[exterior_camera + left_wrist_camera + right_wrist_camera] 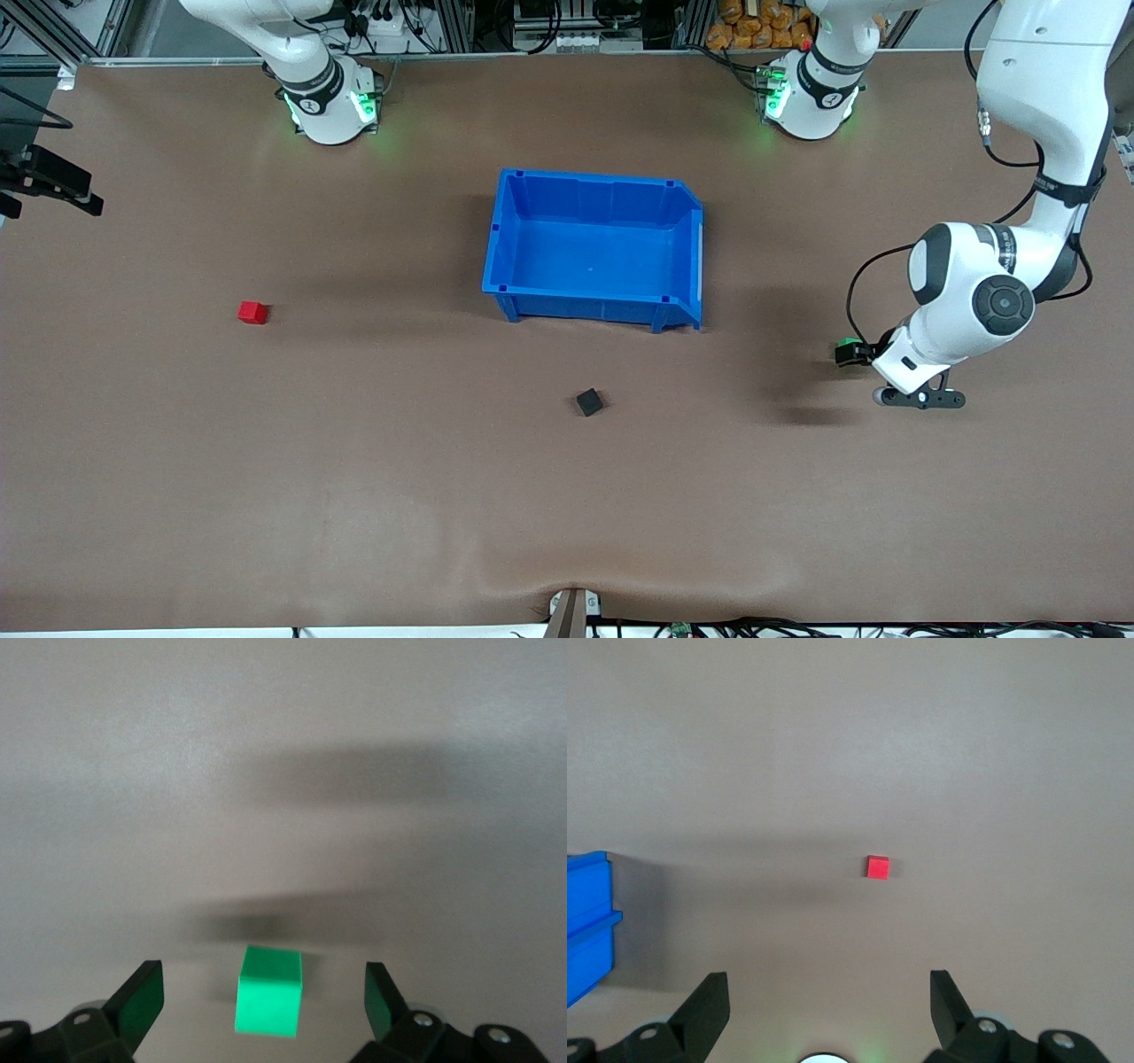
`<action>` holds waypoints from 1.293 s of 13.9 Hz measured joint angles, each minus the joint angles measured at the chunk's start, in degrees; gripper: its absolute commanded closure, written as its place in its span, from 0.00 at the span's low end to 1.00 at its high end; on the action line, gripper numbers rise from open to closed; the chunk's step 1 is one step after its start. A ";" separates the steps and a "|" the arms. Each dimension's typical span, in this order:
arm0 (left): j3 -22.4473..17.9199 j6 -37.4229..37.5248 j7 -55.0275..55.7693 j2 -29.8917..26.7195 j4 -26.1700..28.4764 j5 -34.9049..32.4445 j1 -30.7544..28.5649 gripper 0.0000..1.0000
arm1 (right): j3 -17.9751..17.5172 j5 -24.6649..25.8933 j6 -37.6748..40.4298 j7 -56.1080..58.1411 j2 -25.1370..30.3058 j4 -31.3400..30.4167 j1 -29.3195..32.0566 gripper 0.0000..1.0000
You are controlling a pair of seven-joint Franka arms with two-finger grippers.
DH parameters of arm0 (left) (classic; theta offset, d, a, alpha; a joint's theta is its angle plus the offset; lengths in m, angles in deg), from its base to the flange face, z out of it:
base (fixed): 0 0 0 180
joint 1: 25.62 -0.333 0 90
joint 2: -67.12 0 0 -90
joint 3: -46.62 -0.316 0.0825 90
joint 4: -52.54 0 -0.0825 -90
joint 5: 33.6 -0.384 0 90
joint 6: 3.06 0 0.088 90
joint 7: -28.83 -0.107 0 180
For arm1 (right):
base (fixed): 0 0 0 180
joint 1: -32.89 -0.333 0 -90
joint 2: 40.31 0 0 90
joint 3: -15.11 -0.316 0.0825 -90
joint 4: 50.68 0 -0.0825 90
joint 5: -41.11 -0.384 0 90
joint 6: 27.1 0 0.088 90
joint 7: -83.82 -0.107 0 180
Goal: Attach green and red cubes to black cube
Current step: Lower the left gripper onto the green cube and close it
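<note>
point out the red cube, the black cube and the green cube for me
red cube (252, 312), front view, on its top face.
black cube (589, 402), front view, on its top face.
green cube (268, 1003), left wrist view, on the face toward the camera, between the open left tool's fingers.

A high front camera faces both robot bases across the table (266, 496). Each wrist camera looks down closely; the right shares the red cube (877, 867) with it.

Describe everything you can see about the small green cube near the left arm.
The small green cube looks like smooth, matte plastic with crisp edges and plain faces. It sits flat on the brown table toward the left arm's end, casting a soft shadow. The left pincer is open above it, with the fingers clear of it, so nothing but the table touches it.
</note>
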 measured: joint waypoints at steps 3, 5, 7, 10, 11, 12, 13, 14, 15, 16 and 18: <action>0.01 -1.04 -0.01 1.87 0.02 -0.18 -0.04 0.07 | 0.01 0.00 0.10 0.00 -0.34 -0.04 0.00 0.00; 0.00 -1.06 -0.76 2.38 0.09 -0.21 -0.11 0.10 | 0.03 0.00 0.22 0.00 -0.91 -0.17 0.00 0.00; 0.00 -1.05 -1.58 2.45 0.44 -0.21 -0.22 0.15 | 0.02 0.00 0.44 0.00 -2.02 -0.36 0.00 0.00; -0.05 -1.03 -1.84 2.46 1.22 -0.47 -0.30 0.31 | 0.03 0.10 1.21 0.00 -3.18 -0.42 -0.01 0.00; -0.05 -1.02 -1.85 2.46 1.39 -0.66 -0.31 0.39 | 0.07 0.19 1.25 0.00 -3.37 -0.42 0.00 0.00; -0.05 -1.03 -1.85 2.46 1.46 -0.77 -0.31 0.45 | 0.12 0.27 1.25 0.00 -3.47 -0.42 0.00 0.00; -0.06 -1.02 -1.85 2.46 1.49 -0.83 -0.31 0.52 | 0.18 0.32 1.25 0.00 -3.52 -0.42 0.00 0.00; -0.05 -1.02 -1.85 2.46 1.52 -0.87 -0.31 0.57 | 0.24 0.32 1.25 0.00 -3.63 -0.42 0.01 0.00; -0.06 -1.02 -1.85 2.46 1.54 -0.87 -0.31 0.63 | 0.29 0.32 1.25 -0.02 -3.87 -0.42 0.04 0.00; -0.06 -1.02 -1.85 2.45 1.56 -0.87 -0.31 0.69 | 0.34 0.32 1.24 -0.03 -4.18 -0.42 0.09 0.00; -0.05 -1.02 -1.86 2.45 1.56 -0.88 -0.31 0.87 | 0.46 0.32 1.23 -0.06 -4.71 -0.42 0.17 0.00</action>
